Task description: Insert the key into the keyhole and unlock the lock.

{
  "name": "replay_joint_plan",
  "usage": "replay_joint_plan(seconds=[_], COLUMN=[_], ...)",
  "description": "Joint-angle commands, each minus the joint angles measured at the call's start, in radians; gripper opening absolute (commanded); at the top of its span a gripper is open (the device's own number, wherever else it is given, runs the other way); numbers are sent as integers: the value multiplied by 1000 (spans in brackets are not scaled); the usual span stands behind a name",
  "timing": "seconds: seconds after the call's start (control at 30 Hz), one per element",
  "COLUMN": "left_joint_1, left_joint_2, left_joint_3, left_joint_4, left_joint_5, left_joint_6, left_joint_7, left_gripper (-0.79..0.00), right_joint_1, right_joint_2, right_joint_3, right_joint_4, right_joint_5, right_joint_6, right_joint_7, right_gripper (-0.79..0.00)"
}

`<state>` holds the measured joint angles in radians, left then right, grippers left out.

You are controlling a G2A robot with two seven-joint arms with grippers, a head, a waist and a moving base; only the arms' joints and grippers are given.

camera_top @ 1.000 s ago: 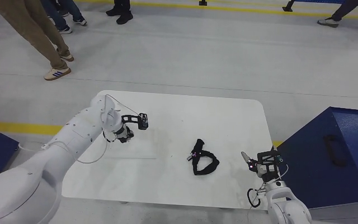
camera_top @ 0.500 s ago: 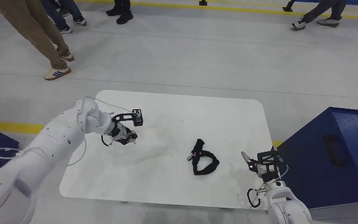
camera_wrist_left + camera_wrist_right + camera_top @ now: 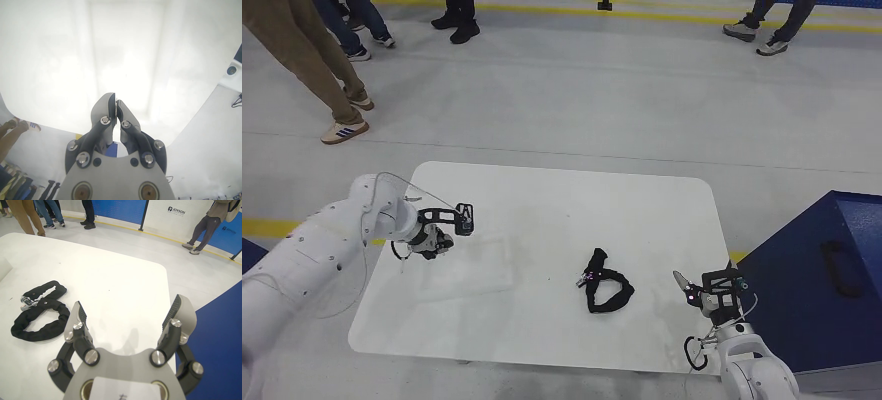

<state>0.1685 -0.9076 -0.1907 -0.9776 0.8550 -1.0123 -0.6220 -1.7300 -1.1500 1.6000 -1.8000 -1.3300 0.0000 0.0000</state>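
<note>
Left tool [image 3: 115,101] clamps a thin metal sliver, seemingly the key [image 3: 115,110], over the desk's [image 3: 642,205] left edge, well apart from the black-sleeved lock [image 3: 606,284] at mid-desk. Right tool [image 3: 128,303] waits open near the lock. Insertion not yet begun; the key needs carrying over and aligning. In the past second the left arm has drawn leftward, away from the lock.
</note>
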Motion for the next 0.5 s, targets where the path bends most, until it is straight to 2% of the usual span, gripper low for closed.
replay_joint_plan(seconds=[0.0,0.1,0.27,0.47], left_joint_1=[3,15,58,143], left_joint_2=[7,27,77,141], left_joint_3=[-13,-44,-106,-154], left_joint_4=[-9,-29,-59,-129], left_joint_5=[-9,-21,10,61], left_joint_6=[0,0,0,0], left_joint_7=[36,150,384,718], left_gripper=[-785,-785,-785,-785], right_joint_1=[0,0,0,0], right_joint_2=[0,0,0,0], right_joint_3=[0,0,0,0], right_joint_4=[0,0,0,0], right_joint_5=[0,0,0,0], right_joint_6=[0,0,0,0], right_joint_7=[0,0,0,0], right_gripper=[0,0,0,0])
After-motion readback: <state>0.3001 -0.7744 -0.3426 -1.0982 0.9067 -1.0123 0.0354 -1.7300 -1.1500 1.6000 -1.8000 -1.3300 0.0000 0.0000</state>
